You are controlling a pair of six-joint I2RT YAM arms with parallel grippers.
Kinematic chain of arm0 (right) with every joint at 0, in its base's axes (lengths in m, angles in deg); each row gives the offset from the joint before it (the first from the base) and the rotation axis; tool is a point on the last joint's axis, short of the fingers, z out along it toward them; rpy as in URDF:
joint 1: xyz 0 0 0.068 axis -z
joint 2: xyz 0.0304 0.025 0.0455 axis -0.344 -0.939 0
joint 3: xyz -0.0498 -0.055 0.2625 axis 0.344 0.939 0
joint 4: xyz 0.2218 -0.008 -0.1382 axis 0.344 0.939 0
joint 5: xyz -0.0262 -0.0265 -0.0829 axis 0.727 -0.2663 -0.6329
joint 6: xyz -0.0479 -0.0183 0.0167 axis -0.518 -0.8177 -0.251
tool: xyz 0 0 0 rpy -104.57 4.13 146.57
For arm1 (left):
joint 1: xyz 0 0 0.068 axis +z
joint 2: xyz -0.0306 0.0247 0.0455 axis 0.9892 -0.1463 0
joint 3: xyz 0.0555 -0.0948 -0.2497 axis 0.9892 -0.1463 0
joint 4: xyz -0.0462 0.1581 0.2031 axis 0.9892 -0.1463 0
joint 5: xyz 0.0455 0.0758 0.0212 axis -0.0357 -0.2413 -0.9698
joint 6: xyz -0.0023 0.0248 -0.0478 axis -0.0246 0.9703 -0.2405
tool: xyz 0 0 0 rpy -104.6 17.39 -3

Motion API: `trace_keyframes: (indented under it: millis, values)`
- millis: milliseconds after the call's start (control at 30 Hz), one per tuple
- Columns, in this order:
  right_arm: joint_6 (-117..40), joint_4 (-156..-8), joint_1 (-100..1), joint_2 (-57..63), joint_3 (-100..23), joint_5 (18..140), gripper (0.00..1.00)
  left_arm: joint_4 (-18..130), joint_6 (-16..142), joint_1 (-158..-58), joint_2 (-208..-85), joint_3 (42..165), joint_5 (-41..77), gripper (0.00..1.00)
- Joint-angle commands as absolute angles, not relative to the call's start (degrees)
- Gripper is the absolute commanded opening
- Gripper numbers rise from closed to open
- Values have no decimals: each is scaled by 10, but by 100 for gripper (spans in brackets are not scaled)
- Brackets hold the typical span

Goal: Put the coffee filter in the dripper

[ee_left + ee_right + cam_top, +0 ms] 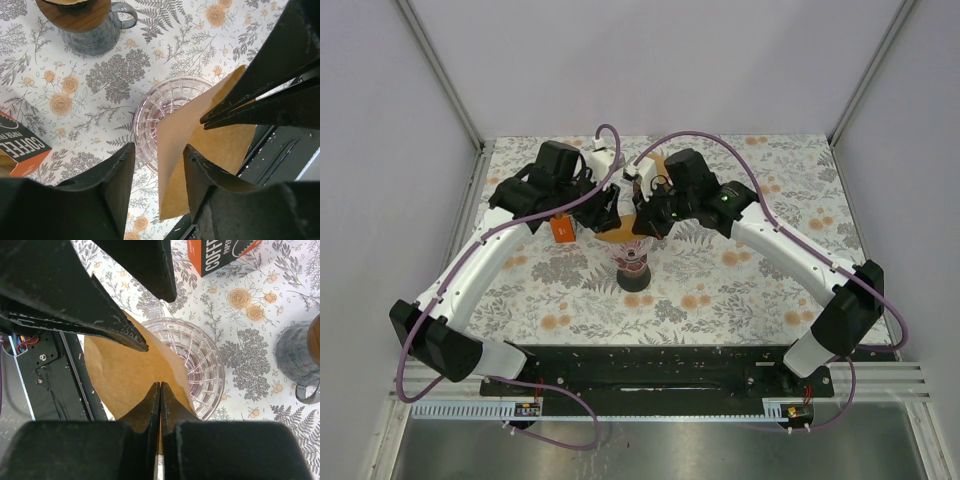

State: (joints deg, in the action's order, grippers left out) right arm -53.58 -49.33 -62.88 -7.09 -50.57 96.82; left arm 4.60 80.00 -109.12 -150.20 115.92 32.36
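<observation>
The brown paper coffee filter [222, 147] hangs over the pink glass dripper [155, 110], which stands on the floral table. My right gripper [160, 385] is shut on the filter [125, 375], its closed fingertips [215, 119] pinching the paper's upper part. My left gripper [159, 147] is open; the filter's edge passes between its jaws, close to the right one. In the top view both grippers, left [608, 212] and right [645, 222], meet just above the dripper [634, 268], with the filter [620, 233] between them. The dripper [205, 365] sits partly beneath the paper.
An orange and black coffee filter box [20, 145] lies left of the dripper [563, 229]. A grey mug-like vessel with a wooden top [87, 27] stands behind it [295, 355]. The black base rail [650, 365] runs along the near edge.
</observation>
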Motion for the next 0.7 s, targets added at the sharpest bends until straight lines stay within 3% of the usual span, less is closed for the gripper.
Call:
trace_keyframes:
  millis: [0,200,300,667]
  values:
    - [-548,-483,-638,-84,-538,952,0,55,808,-1088,-1493,1186,334,52]
    - [-551,-470,-638,-99,-552,953,0,47,802,-1051,-1488,1209,354,75]
    - [-554,-460,-642,-110,-564,946,0,43,798,-1026,-1482,1219,387,80]
    - [-575,-379,-676,-169,-641,874,0,37,765,-958,-1453,1168,438,80]
